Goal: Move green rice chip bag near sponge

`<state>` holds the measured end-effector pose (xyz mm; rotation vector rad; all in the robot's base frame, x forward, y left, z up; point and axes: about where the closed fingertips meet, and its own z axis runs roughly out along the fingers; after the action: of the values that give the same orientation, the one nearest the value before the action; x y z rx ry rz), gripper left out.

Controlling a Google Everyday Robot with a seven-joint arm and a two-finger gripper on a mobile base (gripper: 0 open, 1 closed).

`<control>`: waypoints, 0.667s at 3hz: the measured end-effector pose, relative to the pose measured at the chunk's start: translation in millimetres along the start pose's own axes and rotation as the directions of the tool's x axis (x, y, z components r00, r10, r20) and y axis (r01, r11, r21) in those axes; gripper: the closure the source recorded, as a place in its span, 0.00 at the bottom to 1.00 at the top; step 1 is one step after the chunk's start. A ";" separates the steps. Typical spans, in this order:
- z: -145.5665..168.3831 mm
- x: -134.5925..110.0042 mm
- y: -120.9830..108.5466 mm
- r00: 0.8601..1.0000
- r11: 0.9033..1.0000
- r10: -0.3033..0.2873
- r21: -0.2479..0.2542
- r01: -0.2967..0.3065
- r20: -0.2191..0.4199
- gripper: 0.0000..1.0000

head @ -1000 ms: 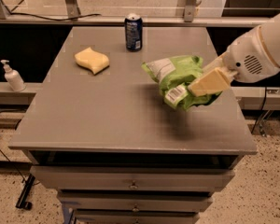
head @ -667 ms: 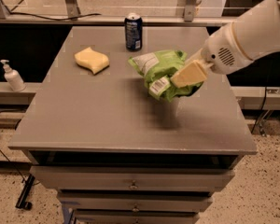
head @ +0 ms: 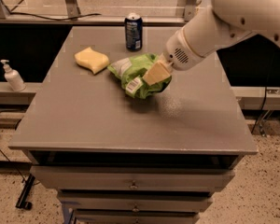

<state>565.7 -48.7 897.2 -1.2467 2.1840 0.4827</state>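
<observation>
One small gap: my tool [head: 150,76] grips the green rice chip bag [head: 133,68], sponge [head: 91,59] just beyond toward the table's [head: 84,120] far-left corner.

end effector [head: 155,73] with green rice chip bag [head: 134,68], moved toward sponge [head: 91,59]

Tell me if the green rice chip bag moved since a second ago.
Yes. In the gripper, the green rice chip bag shifted left: from right of the can to in front of it, nearer the sponge.
</observation>
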 end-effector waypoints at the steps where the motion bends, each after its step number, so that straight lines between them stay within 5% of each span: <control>1: 27.2 -14.2 -4.8 0.999 0.999 -0.039 -0.016 0.039 -0.023 1.00; 2: 48.0 -28.2 -3.1 0.995 0.995 -0.088 -0.040 0.087 -0.036 1.00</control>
<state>594.1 -4.7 878.1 -1.3758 2.1499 0.4707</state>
